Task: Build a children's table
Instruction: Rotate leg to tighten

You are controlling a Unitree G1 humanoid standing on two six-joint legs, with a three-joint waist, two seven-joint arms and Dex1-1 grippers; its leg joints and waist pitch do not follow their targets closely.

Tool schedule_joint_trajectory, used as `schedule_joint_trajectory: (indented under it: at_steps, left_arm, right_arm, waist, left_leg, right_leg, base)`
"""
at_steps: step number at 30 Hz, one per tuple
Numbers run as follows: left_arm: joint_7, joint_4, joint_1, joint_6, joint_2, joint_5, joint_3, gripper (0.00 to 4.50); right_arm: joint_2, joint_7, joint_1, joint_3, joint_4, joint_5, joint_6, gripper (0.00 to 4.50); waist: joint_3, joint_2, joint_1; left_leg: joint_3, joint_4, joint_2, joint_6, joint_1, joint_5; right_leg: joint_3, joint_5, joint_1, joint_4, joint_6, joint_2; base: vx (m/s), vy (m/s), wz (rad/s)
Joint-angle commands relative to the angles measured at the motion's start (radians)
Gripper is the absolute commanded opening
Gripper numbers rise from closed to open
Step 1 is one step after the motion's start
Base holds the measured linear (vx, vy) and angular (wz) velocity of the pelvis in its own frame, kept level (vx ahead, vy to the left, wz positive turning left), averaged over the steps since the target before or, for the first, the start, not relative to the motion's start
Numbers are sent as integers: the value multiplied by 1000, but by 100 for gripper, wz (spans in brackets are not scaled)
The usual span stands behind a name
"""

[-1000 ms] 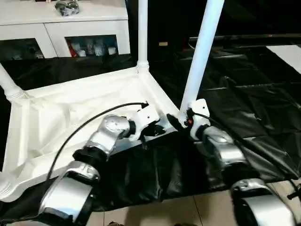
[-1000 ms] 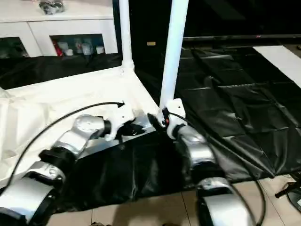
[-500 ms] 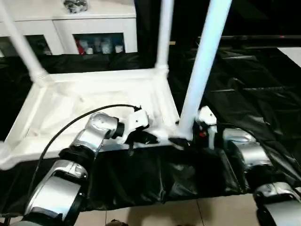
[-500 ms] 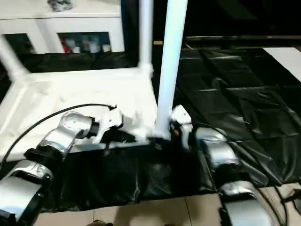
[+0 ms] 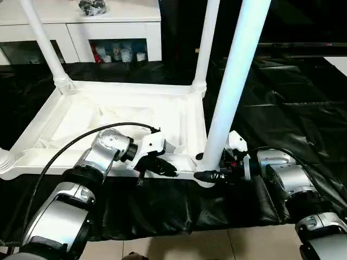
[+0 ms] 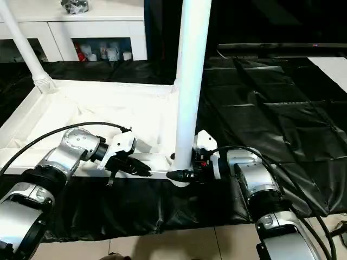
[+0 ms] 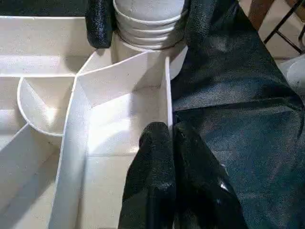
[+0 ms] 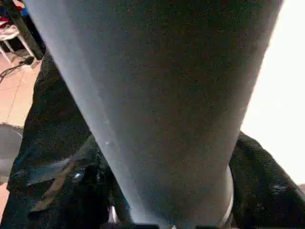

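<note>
The children's table (image 5: 116,116) lay upside down on black sheeting (image 5: 282,97), its underside up, with legs already standing in the far-left and far-right corner sockets. At the near right corner, the right gripper (image 5: 209,174) was clamped round the base of the near right leg (image 5: 234,81), its black fingers either side of the tube where it met the socket. The left gripper (image 5: 162,169) had its two fingers pressed together over the near rim (image 7: 167,102) of the top, pinching that thin wall just left of the same corner. The main risk, as I judged it, was the leg going in crooked: it leaned slightly, and a sideways pull at its base could jam it or lever the light top off the sheeting. The left pinch sat on a thin edge and could slip, letting the top skid. The upturned top formed a shallow tray holding a crumpled white sheet. Behind, a white cabinet (image 5: 81,27) held small items behind glass, too small to name.
</note>
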Motion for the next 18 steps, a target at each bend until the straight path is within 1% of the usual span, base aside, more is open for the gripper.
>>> schedule_joint_trajectory:
  at_steps: [1,2,3,4,5,6,8,9,10,11,12,13,14,15,16,17,18]
  left_arm:
    - [40,-13,-35,17,-63,-31,-4,0]
    - [65,-13,-38,31,-68,-31,5,0]
    - [84,-12,-41,37,-72,-30,9,0]
    - [84,-12,-41,37,-72,-30,9,0]
    - [170,-5,-48,66,-86,-2,8,0]
    - [170,-5,-48,66,-86,-2,8,0]
    - [251,-5,-52,98,-111,14,12,0]
    - [251,-5,-52,98,-111,14,12,0]
    - [346,-18,-52,136,-154,25,19,0]
    - [375,-23,-51,147,-168,28,21,0]
    - [413,-31,-49,157,-185,36,20,0]
    - [452,-40,-46,169,-201,45,20,0]
    - [480,-52,-41,177,-218,52,18,0]
    - [499,-60,-38,183,-229,56,13,0]
    - [511,-75,-31,190,-241,58,6,0]
    - [518,-90,-24,197,-249,59,0,0]
    - [522,-98,-20,202,-255,60,-4,0]
  right_arm:
    - [95,-136,-3,25,18,-29,-26,276]
    - [112,-225,-14,7,49,-47,-31,276]
    - [124,-291,-23,-5,71,-62,-31,272]
    - [124,-291,-23,-5,71,-62,-31,271]
    - [159,-421,-34,-40,107,-64,-32,271]
    - [159,-421,-34,-40,107,-64,-32,269]
    - [194,-574,-51,-66,152,-78,-28,268]
    - [194,-574,-51,-66,152,-78,-28,268]
    - [233,-767,-76,-88,212,-100,-17,268]
    - [245,-819,-83,-95,228,-103,-12,268]
    - [260,-882,-90,-100,241,-110,-4,268]
    - [277,-947,-98,-107,257,-120,0,268]
    - [294,-975,-104,-115,268,-119,-2,268]
    - [307,-994,-109,-120,279,-118,-7,268]
    - [320,-1004,-110,-117,282,-123,-20,268]
    - [329,-1004,-110,-113,282,-126,-32,268]
    - [335,-1008,-111,-110,285,-130,-42,268]
  waist:
    - [-59,-11,-2]
    - [-58,-11,-5]
    - [-55,-12,-10]
    - [-55,-13,-13]
    - [-55,-13,-17]
    - [-54,-10,-23]
    - [-53,-10,-30]
    - [-51,-11,-37]
    - [-53,-11,-42]
    - [-53,-10,-45]
    - [-54,-11,-45]
    - [-54,-10,-45]
    - [-56,-5,-46]
    - [-57,-9,-47]
    - [-58,-12,-47]
    - [-59,-10,-46]
    - [-59,-11,-46]
  left_leg:
    - [-22,-75,52,43,26,-259]
    - [-22,-75,51,34,26,-261]
    - [-25,-77,49,17,28,-289]
    - [-27,-78,47,12,28,-297]
    - [-28,-78,48,8,27,-306]
    - [-30,-80,48,-2,33,-328]
    - [-31,-80,47,-10,34,-339]
    - [-33,-82,46,-15,31,-350]
    - [-33,-82,46,-22,31,-346]
    - [-34,-81,44,-25,34,-352]
    - [-33,-80,43,-22,34,-354]
    - [-31,-80,44,-14,35,-352]
    - [-31,-80,44,-13,34,-340]
    - [-29,-80,41,-4,30,-329]
    - [-29,-79,43,0,30,-325]
    - [-28,-77,43,5,30,-318]
    - [-27,-77,42,16,27,-304]
  right_leg:
    - [40,-274,36,-62,-230,-64]
    - [40,-286,34,-61,-227,-64]
    - [40,-343,31,-67,-214,-66]
    - [39,-366,34,-69,-207,-66]
    - [40,-392,33,-71,-194,-66]
    - [41,-410,27,-76,-189,-65]
    - [42,-414,25,-78,-188,-64]
    - [41,-419,26,-79,-186,-63]
    - [43,-414,25,-77,-186,-64]
    - [42,-416,23,-80,-185,-63]
    - [41,-414,24,-80,-184,-62]
    - [44,-397,22,-82,-184,-62]
    - [44,-367,23,-79,-188,-60]
    - [42,-340,28,-77,-190,-58]
    - [43,-329,28,-77,-193,-59]
    - [44,-318,28,-76,-196,-60]
    - [43,-297,31,-74,-199,-59]
  base:
    - [0,0,0]
    - [0,0,0]
    - [0,0,0]
    - [0,0,0]
    - [0,0,0]
    - [0,0,0]
    - [0,0,0]
    - [0,0,0]
    - [0,0,0]
    - [0,0,0]
    - [0,0,0]
    - [0,0,0]
    - [0,0,0]
    - [0,0,0]
    - [0,0,0]
    - [0,0,0]
    - [0,0,0]
